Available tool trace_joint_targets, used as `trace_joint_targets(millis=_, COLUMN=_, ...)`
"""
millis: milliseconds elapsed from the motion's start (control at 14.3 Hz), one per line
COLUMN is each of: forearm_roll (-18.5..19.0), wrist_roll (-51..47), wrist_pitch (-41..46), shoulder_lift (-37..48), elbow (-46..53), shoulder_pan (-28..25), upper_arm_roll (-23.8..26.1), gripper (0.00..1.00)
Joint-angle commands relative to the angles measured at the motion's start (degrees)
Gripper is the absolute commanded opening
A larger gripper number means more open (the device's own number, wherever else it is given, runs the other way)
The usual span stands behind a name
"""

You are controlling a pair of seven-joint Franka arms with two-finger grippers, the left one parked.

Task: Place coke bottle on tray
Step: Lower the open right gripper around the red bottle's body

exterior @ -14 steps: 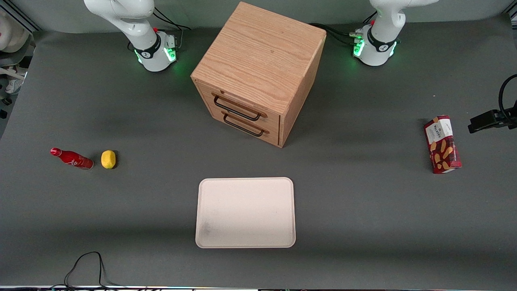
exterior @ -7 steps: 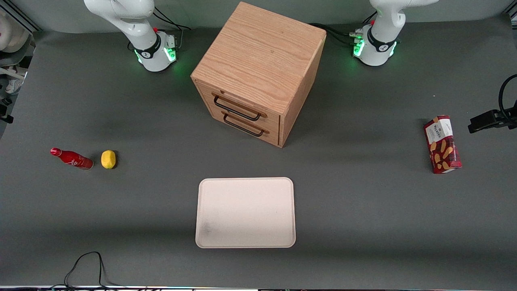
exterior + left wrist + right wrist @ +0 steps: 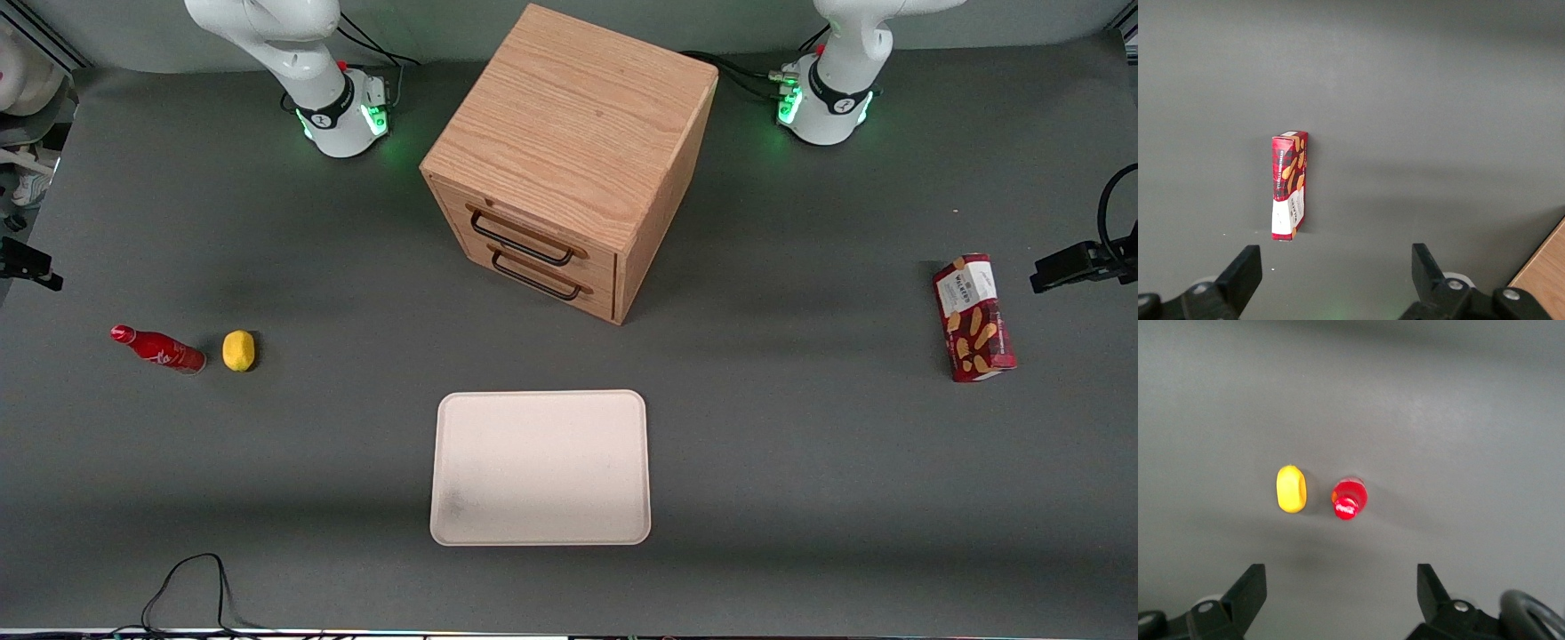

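The table [image 3: 800, 462] carries the tray [image 3: 540, 467] near its front edge. The end effector [image 3: 1338, 597] hangs released above the coke bottle [image 3: 158, 348], which stands upright toward the working arm's end, just beside a yellow fruit [image 3: 238, 350].

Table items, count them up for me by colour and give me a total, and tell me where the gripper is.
Red: 2, the coke bottle and the biscuit box
Yellow: 1, the lemon
Cream-white: 1, the tray
Wood: 1, the drawer cabinet
Total: 5
The gripper is open, above the coke bottle and lemon.
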State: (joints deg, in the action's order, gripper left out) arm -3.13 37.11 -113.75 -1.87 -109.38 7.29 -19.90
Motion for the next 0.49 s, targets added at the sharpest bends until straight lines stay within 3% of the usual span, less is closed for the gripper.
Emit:
trace_joint_targets(millis=0, forearm_roll=-2.0, wrist_roll=2.3, wrist_pitch=-4.4, shoulder_lift=-0.5, elbow=-3.0, shoulder_pan=-0.4, upper_arm_roll=-0.5, gripper=1.00)
trace_joint_targets(millis=210, forearm_roll=-2.5, wrist_roll=4.0, wrist_pitch=-8.5, shoulder_lift=-1.6, elbow=-5.6, shoulder_pan=-0.5, upper_arm_roll=-0.4, gripper=1.00)
trace_joint_targets(millis=421, forearm_roll=-6.0, wrist_roll=6.7, wrist_pitch=-12.0, shoulder_lift=-3.3, elbow=-7.3, shoulder_pan=-0.9, upper_arm_roll=-0.5, gripper=1.00)
